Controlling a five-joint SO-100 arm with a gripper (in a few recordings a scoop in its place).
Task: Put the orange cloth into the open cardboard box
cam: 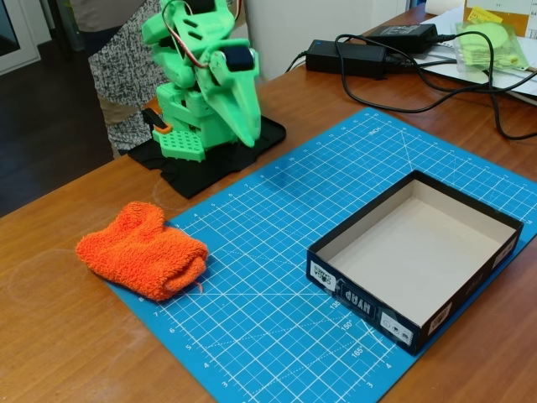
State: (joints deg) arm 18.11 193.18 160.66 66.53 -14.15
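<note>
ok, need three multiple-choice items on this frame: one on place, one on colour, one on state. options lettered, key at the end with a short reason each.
1. Where does the orange cloth lie in the fixed view?
A. inside the box
B. at the left edge of the blue cutting mat, partly on the wooden table
C. on the arm's base

2. What colour are the outer walls of the open cardboard box?
A. black
B. white
C. orange

3. What is the state of the gripper?
A. shut on the cloth
B. hovering over the box
C. folded down by the green arm's base, holding nothing

Key: 1 B, the cloth straddles the mat's left border, apart from the box. 2 A, the walls are black with small white labels and the inside is beige. 3 C, the fingers point down beside the base, far from the cloth and the box; whether the jaws are parted is hard to tell.
</note>
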